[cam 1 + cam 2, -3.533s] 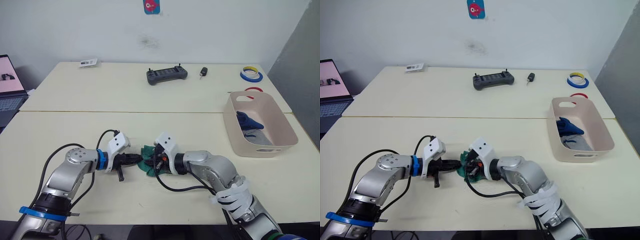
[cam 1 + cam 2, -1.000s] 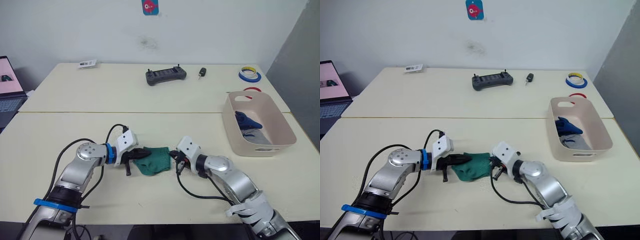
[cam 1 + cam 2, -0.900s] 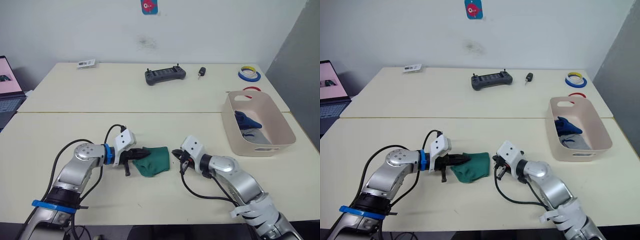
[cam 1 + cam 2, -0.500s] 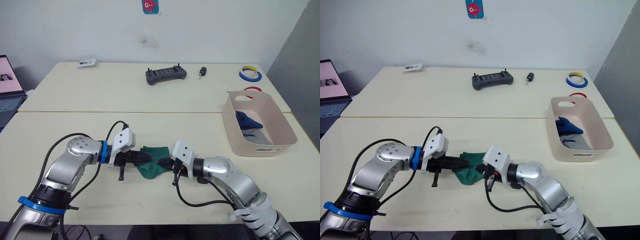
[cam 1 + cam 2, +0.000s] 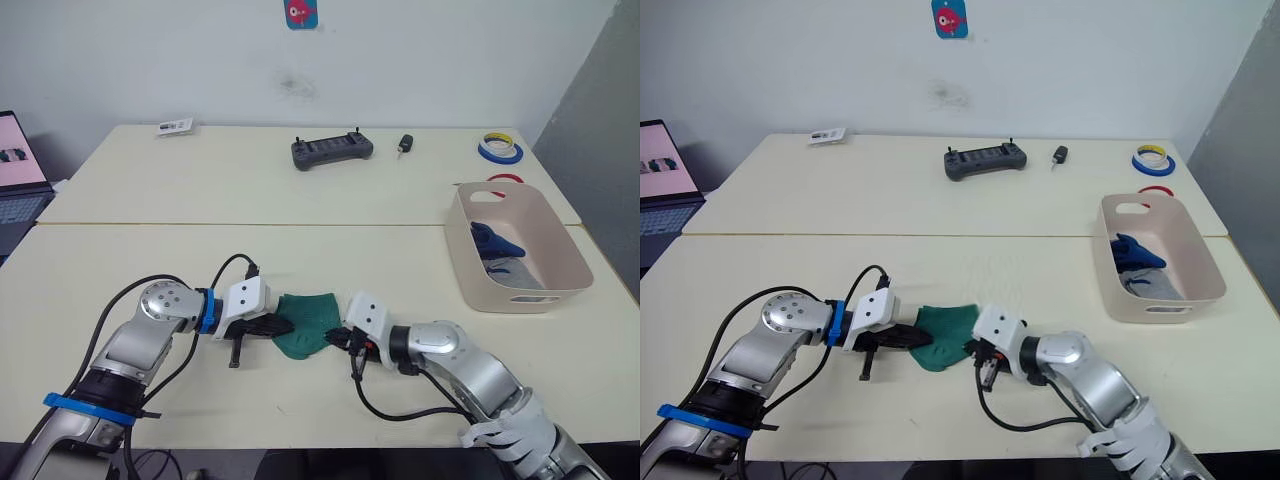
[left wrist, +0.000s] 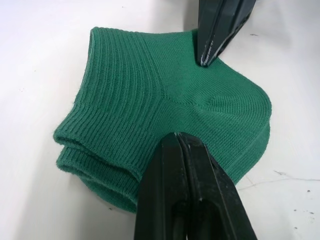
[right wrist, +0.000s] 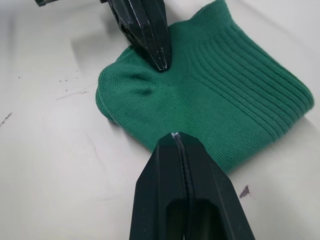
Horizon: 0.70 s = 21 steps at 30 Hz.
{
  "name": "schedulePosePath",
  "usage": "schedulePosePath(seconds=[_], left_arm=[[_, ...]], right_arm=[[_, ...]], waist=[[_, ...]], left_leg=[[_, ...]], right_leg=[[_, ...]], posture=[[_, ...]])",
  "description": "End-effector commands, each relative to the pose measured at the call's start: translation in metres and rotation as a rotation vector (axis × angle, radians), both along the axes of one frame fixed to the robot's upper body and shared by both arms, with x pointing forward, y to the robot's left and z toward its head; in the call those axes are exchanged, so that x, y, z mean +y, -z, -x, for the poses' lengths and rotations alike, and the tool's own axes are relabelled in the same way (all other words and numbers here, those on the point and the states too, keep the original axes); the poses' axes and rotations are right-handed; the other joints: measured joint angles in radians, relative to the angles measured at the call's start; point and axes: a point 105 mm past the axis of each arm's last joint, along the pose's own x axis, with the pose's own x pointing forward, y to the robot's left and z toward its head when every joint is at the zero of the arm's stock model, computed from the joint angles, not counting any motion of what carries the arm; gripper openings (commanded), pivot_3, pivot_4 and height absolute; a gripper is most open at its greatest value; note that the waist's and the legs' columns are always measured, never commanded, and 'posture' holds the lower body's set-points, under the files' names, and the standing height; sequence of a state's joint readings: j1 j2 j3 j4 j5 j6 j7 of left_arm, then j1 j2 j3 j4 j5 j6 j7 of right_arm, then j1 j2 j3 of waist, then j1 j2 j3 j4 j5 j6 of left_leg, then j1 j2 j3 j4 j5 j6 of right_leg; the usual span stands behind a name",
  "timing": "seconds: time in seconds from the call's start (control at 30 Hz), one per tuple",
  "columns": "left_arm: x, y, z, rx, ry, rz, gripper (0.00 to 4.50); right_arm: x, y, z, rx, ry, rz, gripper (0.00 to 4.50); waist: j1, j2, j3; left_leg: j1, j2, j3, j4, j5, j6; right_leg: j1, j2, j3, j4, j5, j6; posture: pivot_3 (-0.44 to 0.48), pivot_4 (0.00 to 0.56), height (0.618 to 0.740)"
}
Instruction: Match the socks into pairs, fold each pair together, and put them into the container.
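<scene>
Half a second ago the right gripper (image 5: 335, 337) was pushed into the green socks' right side; it now sits a little back, its tip at their right edge, while the left gripper (image 5: 283, 325) remains pressed on their left side. The green socks (image 5: 307, 322) have not shifted on the near table (image 5: 120, 270).

The wrist views show what the head views cannot: both grippers have their fingers pressed together, clamping nothing. The left one's tip lies on top of the fabric, and the ribbed cuffs show two stacked layers, one folded bundle.

The container (image 5: 553, 283) stands well apart at the right table edge, holding one blue sock bundle (image 5: 493, 240) and a grey one (image 5: 510, 270). On the far table lie one controller (image 5: 332, 151) and two tape rolls (image 5: 500, 150).
</scene>
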State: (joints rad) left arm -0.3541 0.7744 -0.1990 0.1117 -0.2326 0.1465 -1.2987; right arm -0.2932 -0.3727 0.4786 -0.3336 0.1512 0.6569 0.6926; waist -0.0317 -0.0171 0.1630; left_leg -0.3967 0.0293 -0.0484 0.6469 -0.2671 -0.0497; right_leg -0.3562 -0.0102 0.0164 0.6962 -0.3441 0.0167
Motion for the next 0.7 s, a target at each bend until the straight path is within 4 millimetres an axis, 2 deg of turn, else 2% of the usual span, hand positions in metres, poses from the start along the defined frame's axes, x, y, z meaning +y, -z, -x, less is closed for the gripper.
schedulePosePath(seconds=[0.03,0.13,0.2,0.33,0.47,0.57,0.7], left_arm=[[-0.001,-0.030,-0.004,0.013,-0.061,0.113,0.00],[-0.006,-0.054,-0.013,-0.003,-0.103,0.192,0.00],[-0.010,-0.057,-0.018,-0.021,-0.111,0.199,0.00],[-0.019,-0.042,-0.021,-0.019,-0.092,0.162,0.00],[-0.019,-0.025,-0.022,0.020,-0.106,0.128,0.00],[-0.007,-0.013,-0.024,0.015,-0.135,0.072,0.00],[0.003,-0.002,-0.027,0.025,-0.184,0.052,0.00]], right_arm=[[0.004,-0.037,0.003,-0.060,-0.035,-0.120,0.02],[0.007,-0.052,-0.005,-0.095,-0.017,-0.157,0.02],[0.011,-0.053,-0.016,-0.113,0.016,-0.158,0.02],[0.025,-0.043,-0.035,-0.129,0.061,-0.131,0.02],[0.035,-0.022,-0.043,-0.106,0.089,-0.085,0.02],[0.030,-0.006,-0.045,-0.089,0.113,-0.028,0.02],[0.017,0.004,-0.043,-0.074,0.135,0.004,0.02]], waist=[[0.000,0.000,0.000],[0.000,0.000,0.000],[0.000,0.000,0.000],[-0.002,0.000,0.000],[-0.001,0.000,0.000],[-0.001,0.000,0.000],[0.000,0.000,0.000]], left_leg=[[0.000,0.000,0.000,0.000,0.000,0.000],[-0.001,0.000,-0.001,0.000,0.000,0.000],[-0.001,0.000,-0.001,0.000,0.000,0.000],[0.000,0.000,0.000,0.000,0.000,0.000],[-0.001,0.000,0.000,0.000,0.000,0.000],[-0.001,0.000,0.000,0.000,0.000,0.000],[-0.001,0.000,0.000,0.000,0.000,0.000]], right_leg=[[0.000,0.000,0.000,0.000,0.000,0.000],[-0.001,0.000,-0.001,0.000,0.000,0.000],[-0.001,0.000,-0.001,0.000,0.000,0.000],[-0.001,0.001,0.000,0.000,0.000,0.000],[-0.002,0.001,0.000,0.000,0.000,0.000],[-0.002,0.001,0.001,0.000,0.000,0.000],[-0.002,0.000,0.000,0.000,0.000,0.000]], posture=[[0.000,0.150,0.740],[0.000,0.150,0.740],[0.000,0.150,0.740],[0.000,0.150,0.740],[0.000,0.150,0.740],[0.000,0.150,0.740],[0.000,0.150,0.740]])
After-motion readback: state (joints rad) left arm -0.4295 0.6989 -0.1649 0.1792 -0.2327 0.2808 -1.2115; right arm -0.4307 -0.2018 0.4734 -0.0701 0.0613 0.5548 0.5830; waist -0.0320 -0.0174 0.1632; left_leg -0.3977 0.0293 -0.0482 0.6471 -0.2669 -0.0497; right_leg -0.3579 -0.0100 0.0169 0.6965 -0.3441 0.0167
